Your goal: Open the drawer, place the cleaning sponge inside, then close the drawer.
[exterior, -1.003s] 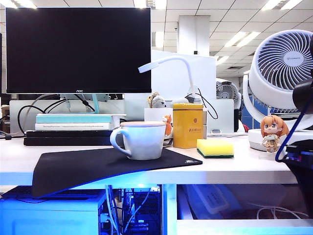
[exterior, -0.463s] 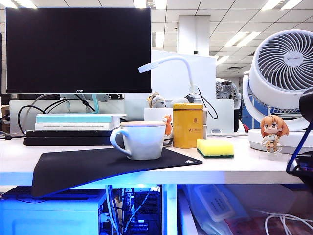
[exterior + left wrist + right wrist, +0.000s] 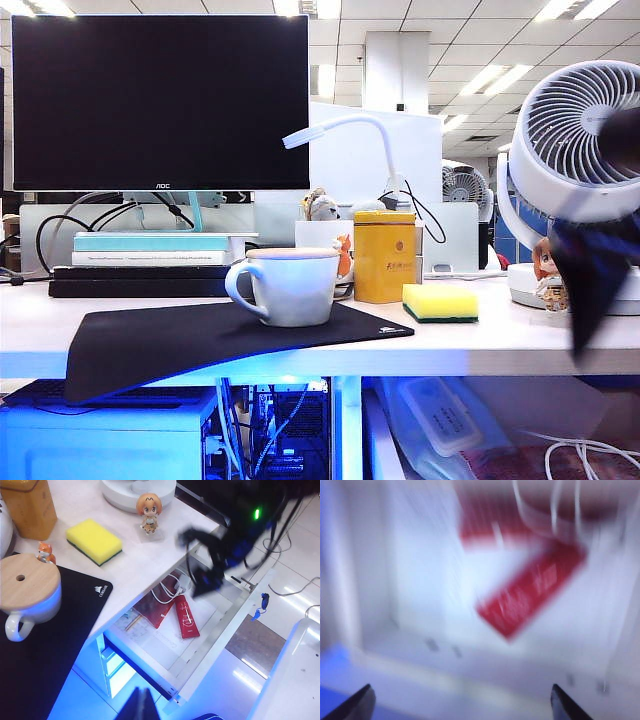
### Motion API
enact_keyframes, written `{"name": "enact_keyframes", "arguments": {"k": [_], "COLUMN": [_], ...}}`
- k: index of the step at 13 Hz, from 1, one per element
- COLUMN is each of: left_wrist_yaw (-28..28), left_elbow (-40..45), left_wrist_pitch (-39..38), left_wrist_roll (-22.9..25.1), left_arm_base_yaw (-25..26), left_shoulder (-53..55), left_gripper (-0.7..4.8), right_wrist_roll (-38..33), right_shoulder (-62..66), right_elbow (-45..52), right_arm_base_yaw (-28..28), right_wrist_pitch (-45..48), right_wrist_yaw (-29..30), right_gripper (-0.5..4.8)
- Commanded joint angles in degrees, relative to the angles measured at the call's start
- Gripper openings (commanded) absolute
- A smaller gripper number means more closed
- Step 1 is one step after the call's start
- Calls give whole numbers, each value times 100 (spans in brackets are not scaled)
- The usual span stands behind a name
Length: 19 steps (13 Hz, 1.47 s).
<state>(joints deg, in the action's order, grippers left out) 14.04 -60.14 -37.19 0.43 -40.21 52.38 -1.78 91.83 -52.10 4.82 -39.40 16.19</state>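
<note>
The monitor (image 3: 160,100) reads AOC (the mat (image 3: 102,591) bears a sail logo).

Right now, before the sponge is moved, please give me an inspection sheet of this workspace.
Surface: white desk, black mouse pad overhanging its front edge.
Job's things: drawer pulled open, holding red packets and a white cable; cleaning sponge on the desk, untouched.
Clutter: lidded mug, yellow tin, figurine, fan, monitor, books.
Grippers: right gripper open, empty, above the open drawer, blurred; left gripper only a dark tip at the frame edge, closed, empty.
Cables: black cables behind the monitor; white cable in the drawer.
Surroundings: office ceiling lights, blue-lit computer under the desk.
</note>
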Motion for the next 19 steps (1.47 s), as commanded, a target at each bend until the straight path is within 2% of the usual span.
{"name": "enact_keyframes", "arguments": {"k": [1,3,7,13,16,17,18,19], "left_wrist_yaw": [28,28,28,24,24,22,24,24], "left_elbow": [-7,-7,-9,-9,-9,-9,-7,-9], "left_wrist_pitch": [42,44,44,44,44,42,39,39], "left_wrist_roll": [24,24,24,24,24,24,22,22], "left_arm_base_yaw": [-4,-4,-4,-4,-4,-4,-4,-4], "left_shoulder": [-4,-4,-4,-7,-4,-7,-7,-7], "left_gripper": [-6,-6,-6,-6,-6,-6,-6,-6], "right_wrist_roll": [-774,-1244,-1613,-1864,-1633,-1351,-1093,-979], "right_shoulder": [-127,-127,-127,-125,-125,-114,-103,-94], "right_elbow": [-1032,-1379,-1598,-1585,-1633,-1869,-2024,-2094], "right_arm_base_yaw": [9,9,9,9,20,323,608,752], "right_wrist_pitch": [33,173,1427,1569,2052,2120,2120,2116], "right_wrist_yaw": [249,369,1753,1749,1904,890,219,-59], "right_gripper": [479,479,479,479,479,479,479,479]}}
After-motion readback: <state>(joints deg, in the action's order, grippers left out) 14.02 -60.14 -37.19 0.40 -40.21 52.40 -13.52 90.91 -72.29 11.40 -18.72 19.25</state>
